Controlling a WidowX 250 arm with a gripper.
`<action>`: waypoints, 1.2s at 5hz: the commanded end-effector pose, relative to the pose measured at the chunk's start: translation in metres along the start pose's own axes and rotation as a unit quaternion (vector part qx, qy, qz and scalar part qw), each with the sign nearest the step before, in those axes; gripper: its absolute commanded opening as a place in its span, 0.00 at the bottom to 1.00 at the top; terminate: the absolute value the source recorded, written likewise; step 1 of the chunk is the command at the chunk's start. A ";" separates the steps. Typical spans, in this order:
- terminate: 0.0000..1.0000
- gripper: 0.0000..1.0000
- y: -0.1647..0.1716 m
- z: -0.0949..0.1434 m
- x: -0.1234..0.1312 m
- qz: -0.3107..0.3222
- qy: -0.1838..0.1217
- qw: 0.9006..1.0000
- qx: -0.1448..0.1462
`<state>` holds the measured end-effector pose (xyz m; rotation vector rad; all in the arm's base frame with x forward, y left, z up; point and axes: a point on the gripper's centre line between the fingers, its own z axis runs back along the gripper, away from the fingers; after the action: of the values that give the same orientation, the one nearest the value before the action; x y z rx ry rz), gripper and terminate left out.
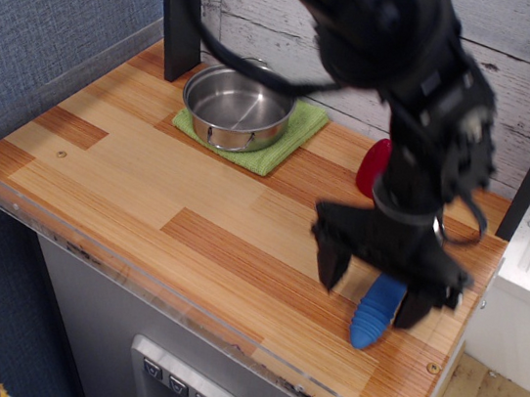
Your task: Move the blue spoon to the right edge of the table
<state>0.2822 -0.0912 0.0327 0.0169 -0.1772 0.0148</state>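
Observation:
The blue spoon point(373, 315) lies on the wooden table point(140, 176) near its right front corner; only its ribbed blue handle shows, and the bowl is hidden under the arm. My gripper point(374, 285) is just above the spoon, motion-blurred, with its two dark fingers spread apart on either side of the handle. One finger point(331, 263) is left of the handle and the other is right of it. Neither is closed on the handle.
A steel pot point(236, 106) sits on a green cloth point(295, 134) at the back. A red object point(371, 165) stands behind the arm. A black post point(180, 14) rises at the back left. A clear acrylic rim point(134, 284) lines the front edge.

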 end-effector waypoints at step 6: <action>0.00 1.00 0.131 0.078 0.001 -0.019 0.007 1.000 -0.008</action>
<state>0.2671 0.0361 0.1004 -0.0056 -0.1207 -0.0228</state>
